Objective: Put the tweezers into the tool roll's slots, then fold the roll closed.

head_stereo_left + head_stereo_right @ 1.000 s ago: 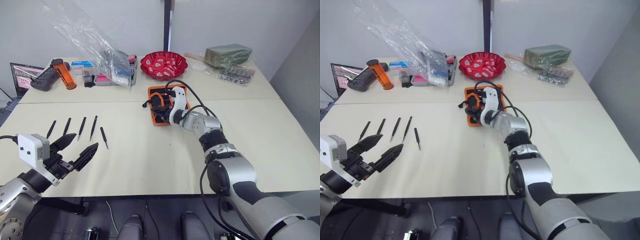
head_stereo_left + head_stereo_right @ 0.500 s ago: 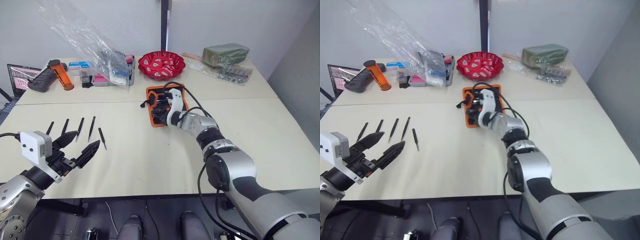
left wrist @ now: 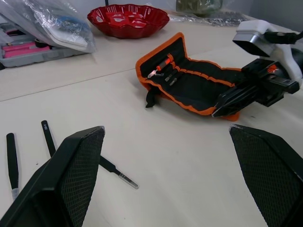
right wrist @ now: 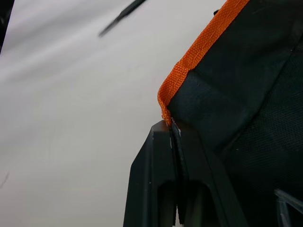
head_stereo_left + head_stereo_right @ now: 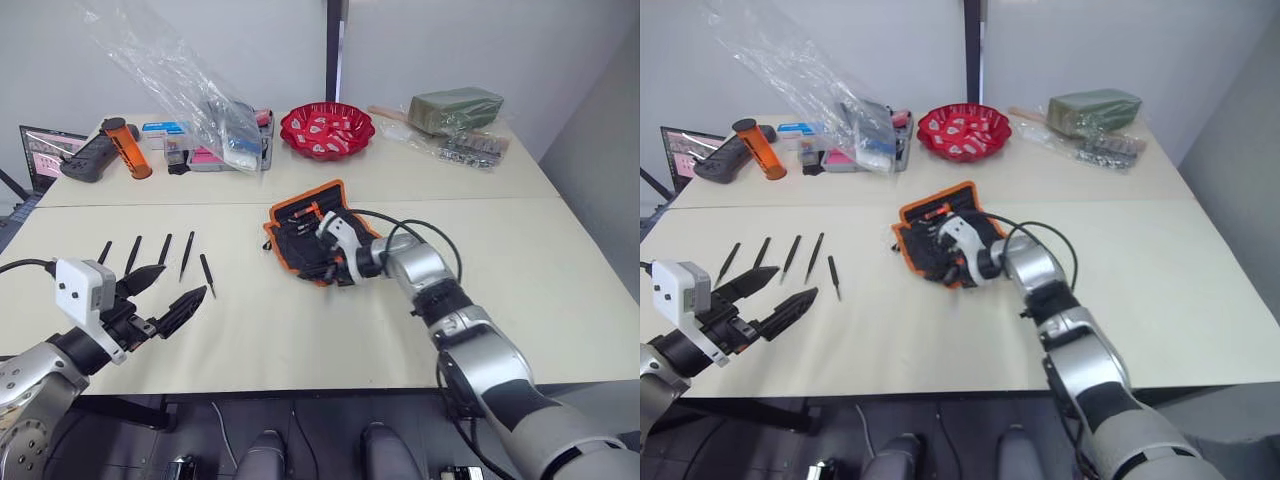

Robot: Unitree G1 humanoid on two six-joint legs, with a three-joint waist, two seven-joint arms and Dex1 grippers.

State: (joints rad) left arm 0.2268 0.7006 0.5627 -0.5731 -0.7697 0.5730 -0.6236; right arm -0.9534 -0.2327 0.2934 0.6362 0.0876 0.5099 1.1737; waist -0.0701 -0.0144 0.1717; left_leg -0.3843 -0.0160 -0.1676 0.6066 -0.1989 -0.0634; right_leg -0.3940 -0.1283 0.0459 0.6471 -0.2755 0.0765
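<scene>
Right claw (image 5: 325,272) is clamped on the orange-edged corner of the tool roll (image 5: 305,235); right wrist view shows the fingers pinched tight on the trim. Change vs a second ago: the roll was a compact bundle further up the frame by the bench seam, now it's dragged down and left toward centre and flipped open, inner face up. Slots (image 3: 189,85) are exposed, a few already carry small tools near the upper edge. Good, that means loading can start

Left claw (image 5: 165,305) sits wide open, empty, lower left of frame, hovering just below the tweezers (image 5: 186,255). All five tweezers lie in a row on the bench (image 5: 300,330), left of centre, well apart from the roll, none picked yet

My read: opening step is about done, next is left claw taking the nearest tweezer. Thin flat metal, could skid under the fingers
</scene>
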